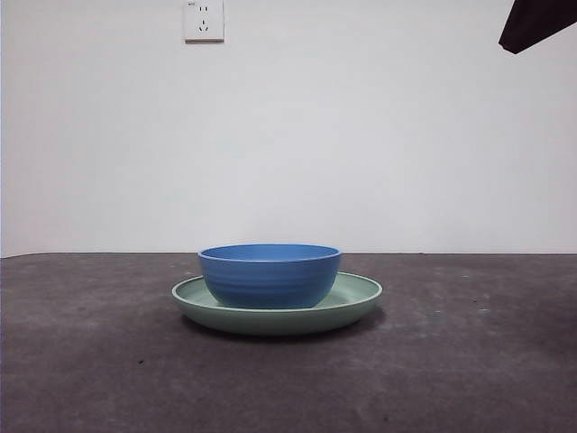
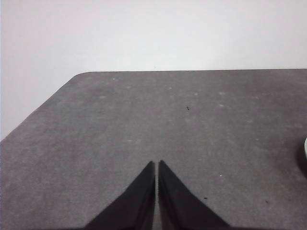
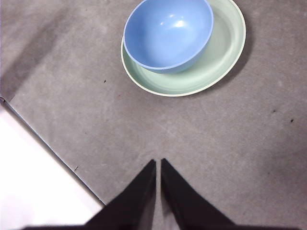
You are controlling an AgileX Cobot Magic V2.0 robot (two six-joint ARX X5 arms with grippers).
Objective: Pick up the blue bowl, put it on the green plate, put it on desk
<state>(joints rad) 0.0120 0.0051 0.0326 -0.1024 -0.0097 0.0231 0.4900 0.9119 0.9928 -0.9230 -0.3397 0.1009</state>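
— Front view, left to right: what stands on the desk?

— Bare desk on the left, then, about the middle, the plate lying flat on it with the bowl upright inside. The bowl sits left of the plate's centre, so more green rim shows to its right. Further right the desk is bare again. On the wall behind, high and left of centre, is a white socket.

— Any arm there?

— Only a black tip at the top right corner, well above everything (which arm it is, this view does not tell).

— And the left gripper?

— Its wrist view shows the two jaws brought together, only a hairline slit between them, holding nothing. Ahead lies plain desk up to its far edge and rounded corner, with white wall beyond. A sliver of the plate shows at the picture's edge, well apart from the jaws.

— The right gripper?

— Closed likewise, tips almost meeting, nothing between them. It hangs above the desk, and the bowl on the plate lies ahead of it, apart from the tips. The bowl is empty, pushed to one side of the plate and touching its inner floor. The desk's edge runs beside the jaws.
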